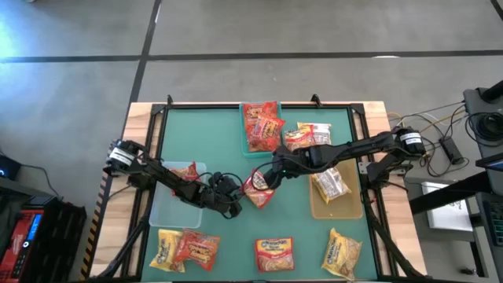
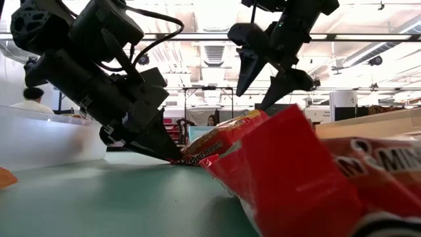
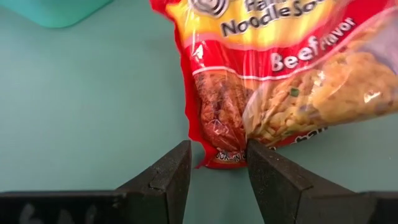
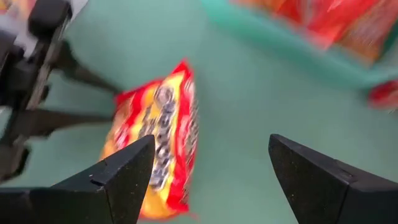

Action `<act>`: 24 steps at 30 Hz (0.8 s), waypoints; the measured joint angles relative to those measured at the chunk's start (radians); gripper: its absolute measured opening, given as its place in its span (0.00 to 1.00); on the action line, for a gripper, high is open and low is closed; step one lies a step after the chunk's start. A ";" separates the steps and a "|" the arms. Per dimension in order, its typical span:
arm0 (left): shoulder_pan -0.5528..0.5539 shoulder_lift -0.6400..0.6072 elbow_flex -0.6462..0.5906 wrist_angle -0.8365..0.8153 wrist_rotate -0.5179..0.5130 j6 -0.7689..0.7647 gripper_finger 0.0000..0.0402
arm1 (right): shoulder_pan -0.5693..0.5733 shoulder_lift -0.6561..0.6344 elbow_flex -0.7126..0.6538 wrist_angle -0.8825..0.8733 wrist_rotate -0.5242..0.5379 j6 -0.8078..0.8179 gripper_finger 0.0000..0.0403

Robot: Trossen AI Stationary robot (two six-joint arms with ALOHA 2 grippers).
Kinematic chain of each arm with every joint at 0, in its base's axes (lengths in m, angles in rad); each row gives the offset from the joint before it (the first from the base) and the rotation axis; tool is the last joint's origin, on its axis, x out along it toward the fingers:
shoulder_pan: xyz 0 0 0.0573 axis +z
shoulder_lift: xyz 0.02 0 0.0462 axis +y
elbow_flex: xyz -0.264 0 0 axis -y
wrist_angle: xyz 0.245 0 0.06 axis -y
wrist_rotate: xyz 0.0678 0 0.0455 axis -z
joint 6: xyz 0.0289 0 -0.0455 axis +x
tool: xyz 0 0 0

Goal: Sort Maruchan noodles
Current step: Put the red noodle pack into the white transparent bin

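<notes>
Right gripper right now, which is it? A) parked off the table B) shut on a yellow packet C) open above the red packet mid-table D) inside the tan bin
C: the right gripper has its jaws spread wide, empty, with the red beef packet held up beneath it by the left gripper.

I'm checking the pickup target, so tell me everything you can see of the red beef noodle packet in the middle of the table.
The red crinkly plastic beef-flavor noodle packet has a yellow band with lettering and a clear window showing the noodles. It is held tilted up over the green mat at mid-table, one end raised in the low view. The left end effector grips its bottom corner between its fingers. The right end effector hangs open above it, apart.
</notes>
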 joint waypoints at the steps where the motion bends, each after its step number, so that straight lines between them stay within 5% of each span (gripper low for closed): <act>1: 0.000 0.000 0.000 0.000 0.001 0.000 0.34 | -0.002 0.004 0.000 0.000 -0.034 0.008 0.75; 10: 0.000 0.000 0.000 -0.001 0.000 0.000 0.34 | -0.010 0.034 -0.041 0.010 -0.095 0.051 0.75; 24: 0.000 0.000 0.000 -0.001 0.000 0.000 0.34 | -0.016 0.039 -0.157 0.281 -0.178 0.060 0.75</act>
